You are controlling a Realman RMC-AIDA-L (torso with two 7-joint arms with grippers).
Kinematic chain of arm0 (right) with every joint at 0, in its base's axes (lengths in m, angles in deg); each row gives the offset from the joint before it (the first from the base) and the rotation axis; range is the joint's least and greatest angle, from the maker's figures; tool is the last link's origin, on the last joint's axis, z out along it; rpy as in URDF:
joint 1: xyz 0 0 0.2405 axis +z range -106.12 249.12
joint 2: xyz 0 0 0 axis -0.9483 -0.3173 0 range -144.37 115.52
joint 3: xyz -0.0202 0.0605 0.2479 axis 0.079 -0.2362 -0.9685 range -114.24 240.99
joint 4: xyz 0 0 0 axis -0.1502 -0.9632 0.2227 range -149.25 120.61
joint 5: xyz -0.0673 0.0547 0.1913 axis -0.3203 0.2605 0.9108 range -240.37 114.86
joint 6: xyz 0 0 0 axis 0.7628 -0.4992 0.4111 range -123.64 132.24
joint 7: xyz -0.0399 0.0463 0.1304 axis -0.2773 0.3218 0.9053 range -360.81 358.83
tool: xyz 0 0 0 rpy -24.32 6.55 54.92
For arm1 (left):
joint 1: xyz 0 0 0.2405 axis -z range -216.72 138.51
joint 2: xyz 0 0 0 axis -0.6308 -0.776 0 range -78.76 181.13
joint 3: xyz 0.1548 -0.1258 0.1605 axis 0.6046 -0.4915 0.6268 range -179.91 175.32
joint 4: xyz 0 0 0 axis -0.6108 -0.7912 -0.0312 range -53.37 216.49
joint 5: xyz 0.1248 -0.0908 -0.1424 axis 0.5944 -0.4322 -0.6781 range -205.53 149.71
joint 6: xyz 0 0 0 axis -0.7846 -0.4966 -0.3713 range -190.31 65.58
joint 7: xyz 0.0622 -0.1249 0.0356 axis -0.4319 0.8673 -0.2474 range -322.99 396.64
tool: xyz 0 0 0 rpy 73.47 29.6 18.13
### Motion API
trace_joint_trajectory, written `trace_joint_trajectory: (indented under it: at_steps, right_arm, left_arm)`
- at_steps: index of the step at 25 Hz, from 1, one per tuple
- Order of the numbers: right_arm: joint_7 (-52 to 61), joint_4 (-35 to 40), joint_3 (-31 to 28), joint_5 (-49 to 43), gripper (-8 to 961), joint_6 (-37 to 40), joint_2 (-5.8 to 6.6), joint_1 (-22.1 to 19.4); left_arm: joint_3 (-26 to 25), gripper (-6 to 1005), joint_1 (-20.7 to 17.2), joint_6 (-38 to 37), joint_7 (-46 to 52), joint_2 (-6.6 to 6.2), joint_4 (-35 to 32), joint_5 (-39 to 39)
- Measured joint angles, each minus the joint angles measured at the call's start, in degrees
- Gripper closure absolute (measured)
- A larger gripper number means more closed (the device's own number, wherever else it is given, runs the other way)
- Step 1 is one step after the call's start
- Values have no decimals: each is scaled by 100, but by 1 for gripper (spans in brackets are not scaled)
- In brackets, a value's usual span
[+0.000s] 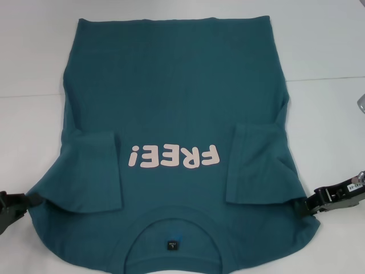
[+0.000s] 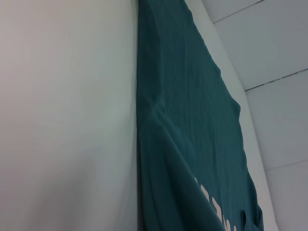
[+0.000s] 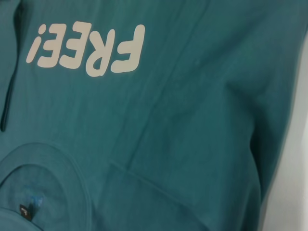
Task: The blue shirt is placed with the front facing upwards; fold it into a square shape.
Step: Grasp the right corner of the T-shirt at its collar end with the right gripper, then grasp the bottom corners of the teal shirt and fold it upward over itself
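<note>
White and smooth, the tabletop (image 1: 34, 74) carries everything, a plain pale surface showing on both sides of the cloth and beyond its far hem. On it lies one blue shirt (image 1: 177, 103), a soft teal cotton T-shirt spread front up, its collar toward me and its hem at the far edge. Both short sleeves are folded inward onto the chest: one sleeve (image 1: 94, 171) on my left side, another sleeve (image 1: 256, 162) on my right, each a roughly rectangular flap with a stitched cuff. Between them runs the pale pink lettering (image 1: 174, 155), rounded block capitals reading "FREE!", upside down from where I look. My right wrist camera shows the same word (image 3: 86, 50) close up, flat on the finely knit fabric. Nearer me sits the round ribbed collar (image 1: 171, 220), and inside it a single small dark neck label (image 1: 171, 245) with a pale mark too small to read.

My left pincer (image 1: 31, 201) is at the shirt's left edge, beside the folded sleeve, black and low on the tabletop; it is shut, but I cannot tell whether it grips cloth. My right pincer (image 1: 305, 204) is at the right edge, its dark tip meeting the fabric, and a white sticker (image 1: 355, 186) on its body bears print I cannot read. Its opening I cannot tell either.
</note>
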Motion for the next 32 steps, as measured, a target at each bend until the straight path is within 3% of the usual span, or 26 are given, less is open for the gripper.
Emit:
trace_joint_trajectory:
  at_steps: [4,10,25,32]
  right_arm:
    - [14,7,-4,-3,745,39,22,4]
    - [19,8,-40,-4,940,119,51,-1]
    - [291,721,-77,-3,940,1014,290,-389]
    - [290,738,-96,-114,941,1307,287,-460]
  left_arm:
    - [0,994,-2,0,0,0,0,0]
    - [-4,994,-1,0,0,-9,0,0]
    - [61,993,-93,-559,-68,-26,-323,442]
    - [62,993,-199,-1186,-70,-15,-582,683]
